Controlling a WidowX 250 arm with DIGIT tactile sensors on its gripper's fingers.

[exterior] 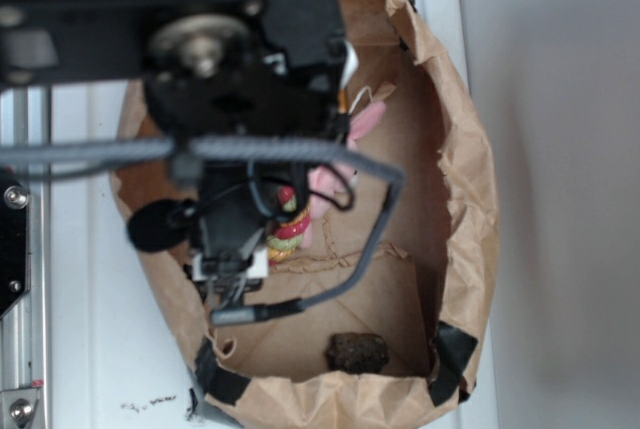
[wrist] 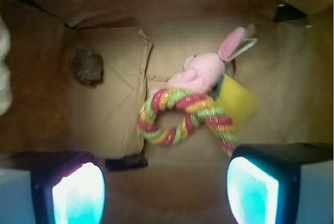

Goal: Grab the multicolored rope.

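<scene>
**Gripper hanging open above the rope in the paper bag**

The gripper is hanging over the inside of a brown paper bag, its two fingers standing wide apart at the bottom corners of the wrist view and holding nothing. Only a black piece near the left-hand finger and the bare brown floor of the bag are showing between them.

The multicolored rope is lying on the bag floor just above the gap between the fingers in the wrist view, closer to the right-hand finger than to the other. Its red, yellow and pale green strands are twisting into a closed loop, and a tail is running down and to the right from that loop toward the right-hand finger. In the exterior view only a small striped piece of the rope is showing beside the arm, which is covering most of it.

A pink plush bunny is lying against the upper edge of the loop, touching it, with its ears pointing up and to the right. A flat yellow square piece is lying just beside the bunny and partly under the rope's tail. Well apart from these, on the far side of a raised paper flap, a dark brown lump is sitting alone
</scene>
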